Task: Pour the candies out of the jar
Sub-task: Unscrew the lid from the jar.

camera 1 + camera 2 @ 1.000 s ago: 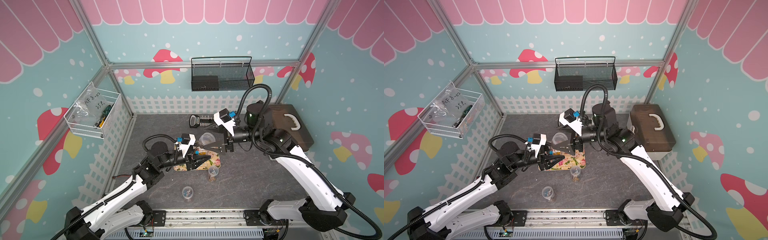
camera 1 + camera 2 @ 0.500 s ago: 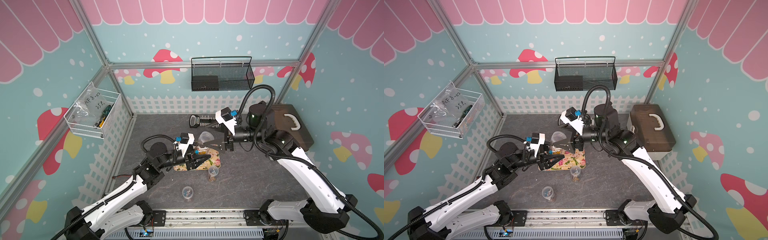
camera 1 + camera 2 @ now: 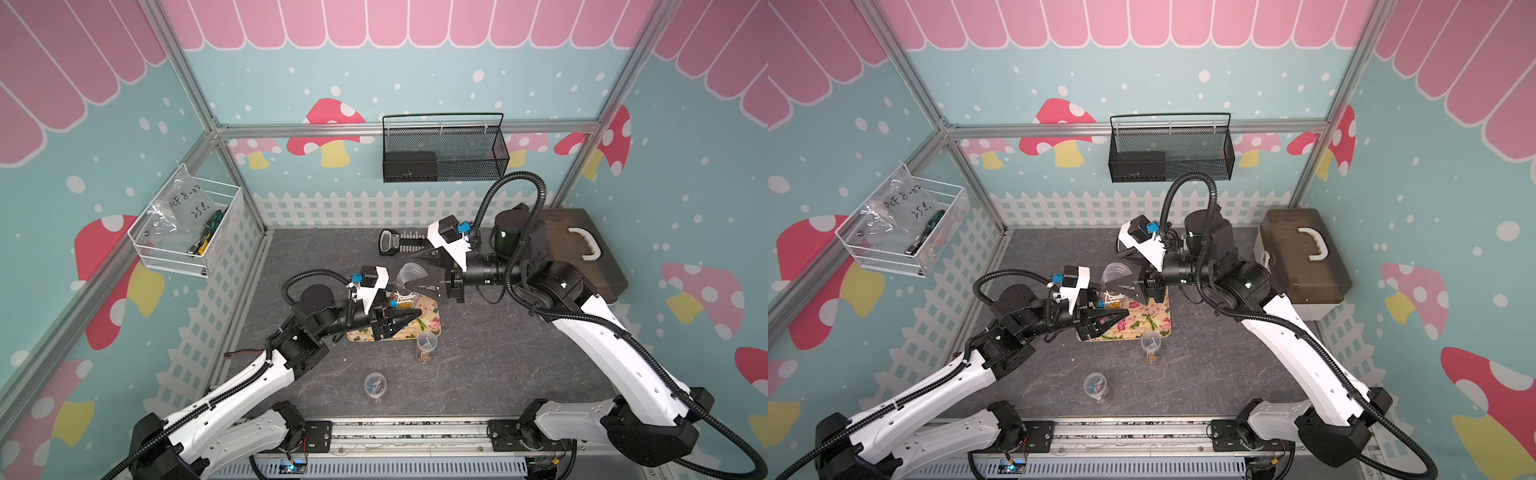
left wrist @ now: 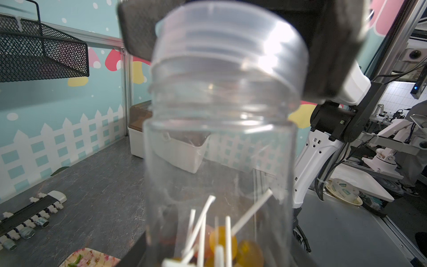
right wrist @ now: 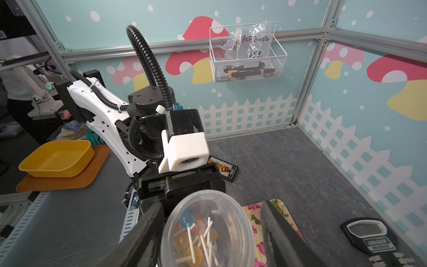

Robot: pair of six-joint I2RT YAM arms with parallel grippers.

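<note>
A clear plastic jar (image 3: 402, 291) (image 3: 1112, 291) stands over the floral tray (image 3: 432, 320) (image 3: 1152, 322), and my left gripper (image 3: 405, 313) (image 3: 1117, 313) is shut on its lower body. The candies (image 4: 223, 238) (image 5: 196, 233), lollipops with orange, pink and blue heads on white sticks, lie at the jar's bottom. A clear lid (image 4: 228, 46) (image 5: 208, 217) sits on the neck. My right gripper (image 3: 413, 271) (image 3: 1115, 272) (image 5: 211, 233) straddles the lid, open. One of its fingers (image 5: 147, 231) is against the rim; on the opposite side a small gap shows.
Two small clear jars (image 3: 426, 345) (image 3: 375, 386) stand on the table in front of the tray. A socket holder (image 3: 399, 243) lies behind it and a brown toolbox (image 3: 582, 249) sits at the back right. Wire baskets (image 3: 444, 153) (image 3: 187, 232) hang on the walls.
My right gripper has slid over the jar's lid and its jaws have narrowed around it. The left gripper and the jar have stayed in place.
</note>
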